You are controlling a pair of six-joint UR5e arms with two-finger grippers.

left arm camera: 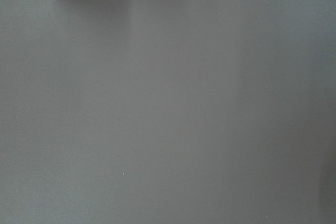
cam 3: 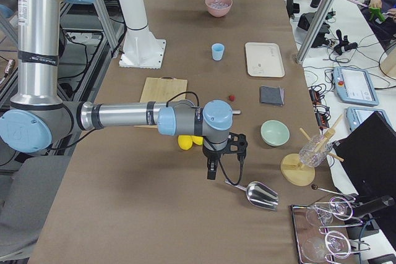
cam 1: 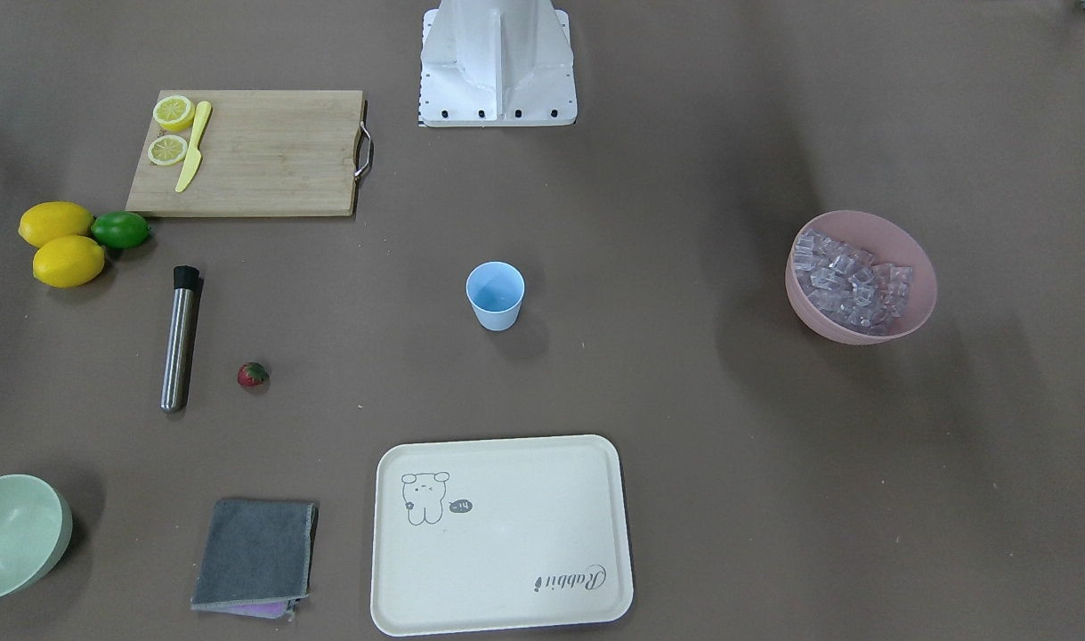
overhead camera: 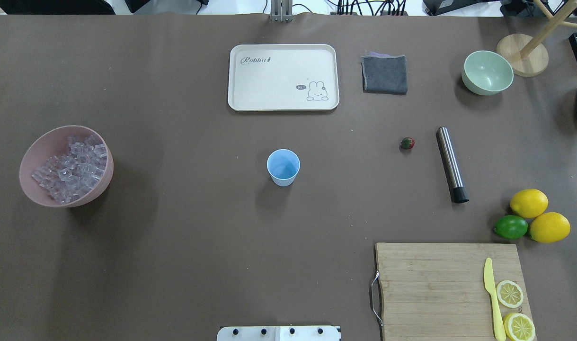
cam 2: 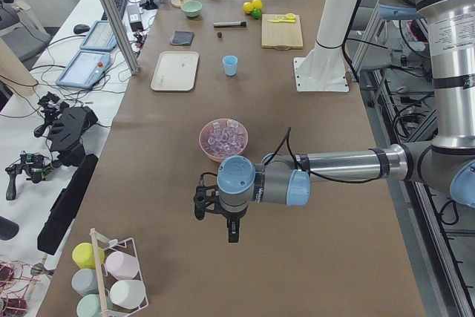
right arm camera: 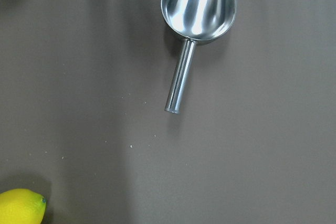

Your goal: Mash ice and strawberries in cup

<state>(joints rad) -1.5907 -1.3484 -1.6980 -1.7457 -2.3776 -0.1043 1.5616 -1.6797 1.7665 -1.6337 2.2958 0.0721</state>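
Note:
The light blue cup stands upright at the table's middle and looks to hold nothing. One red strawberry lies on the table toward my right side. The ice fills a pink bowl on my left side. My left gripper hangs over bare table beyond that bowl, far from the cup; it shows only in the exterior left view, so I cannot tell its state. My right gripper hovers near a metal scoop; I cannot tell its state either.
A steel muddler lies beside the strawberry. Two lemons and a lime sit near a wooden cutting board with lemon slices and a yellow knife. A cream tray, grey cloth and pale green bowl line the far side.

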